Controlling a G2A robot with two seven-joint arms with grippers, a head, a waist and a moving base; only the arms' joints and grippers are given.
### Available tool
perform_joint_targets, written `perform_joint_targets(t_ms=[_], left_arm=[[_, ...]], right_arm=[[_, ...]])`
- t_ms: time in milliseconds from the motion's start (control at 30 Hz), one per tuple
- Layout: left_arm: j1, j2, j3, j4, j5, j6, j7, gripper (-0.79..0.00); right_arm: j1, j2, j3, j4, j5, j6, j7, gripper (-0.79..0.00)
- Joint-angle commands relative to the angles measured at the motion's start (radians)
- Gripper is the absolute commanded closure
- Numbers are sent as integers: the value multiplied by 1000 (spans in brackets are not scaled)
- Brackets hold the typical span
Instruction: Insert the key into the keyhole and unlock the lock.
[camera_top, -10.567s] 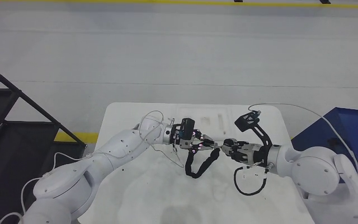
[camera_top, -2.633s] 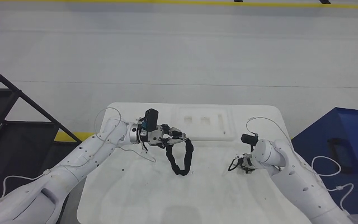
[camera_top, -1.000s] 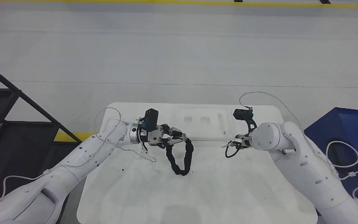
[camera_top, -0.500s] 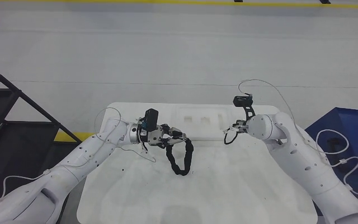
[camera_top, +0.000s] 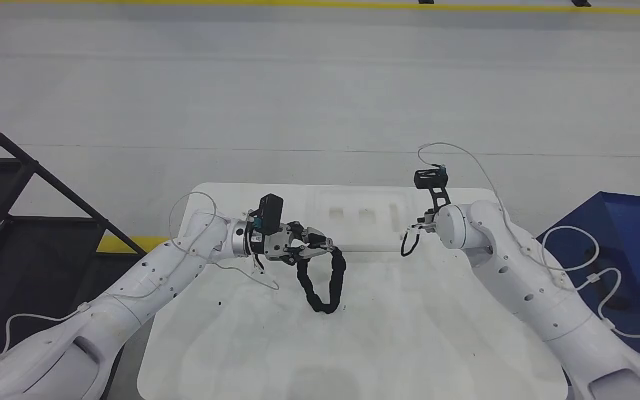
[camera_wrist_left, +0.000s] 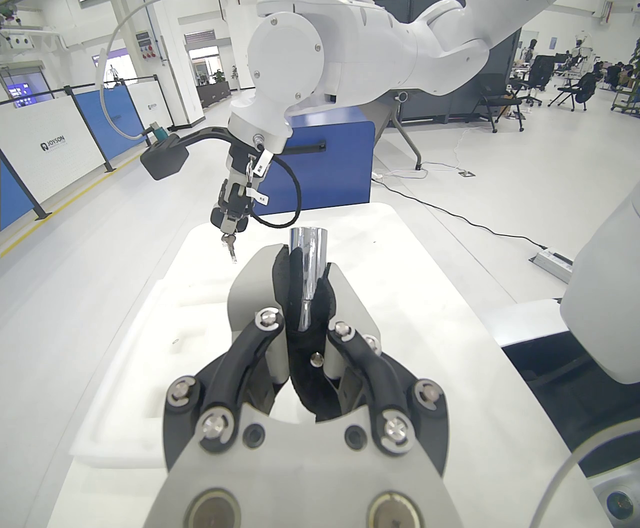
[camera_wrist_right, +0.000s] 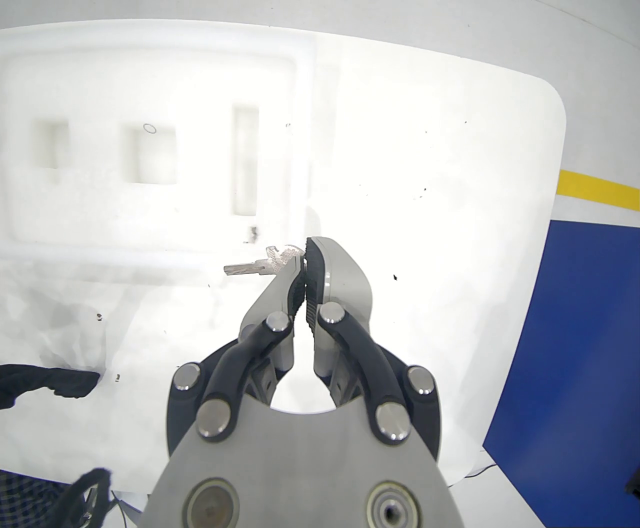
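Left gripper (camera_wrist_left: 300, 280): clamped around black cable lock with chrome cylinder (camera_wrist_left: 310, 245).
Right gripper (camera_wrist_right: 304, 260): closed, pinched small silver key (camera_wrist_right: 247, 268).

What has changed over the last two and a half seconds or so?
The right gripper shut on the key by the end of the foam tray. The left gripper stayed still, holding the lock.
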Motion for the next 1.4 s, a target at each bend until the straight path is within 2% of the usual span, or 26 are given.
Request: perform_joint_targets(t_ms=[0, 300, 500, 767, 900, 1000, 1133, 1367], left_arm=[[0, 0, 0, 0, 0, 0, 0, 0], [0, 0, 0, 0, 0, 0, 0, 0], [0, 0, 0, 0, 0, 0, 0, 0], [0, 0, 0, 0, 0, 0, 0, 0], [0, 0, 0, 0, 0, 0, 0, 0], [0, 0, 0, 0, 0, 0, 0, 0], [0, 0, 0, 0, 0, 0, 0, 0], [0, 0, 0, 0, 0, 0, 0, 0]], right_arm=[[0, 0, 0, 0, 0, 0, 0, 0], [-7, 0, 2, 4, -3, 0, -13, 0], [-33, -4, -54, -18, -215, 44, -11, 0], [-72, -20, -81, -54, -341, 61, -76, 0], [-77, -28, -94, -48, -417, 37, -82, 0], [-79, -39, -99, -49, -434, 23, -97, 0], [-80, -54, -89, -46, -356, -51, -100, 0], [-57, -86, -90, 34, -308, -91, -98, 0]])
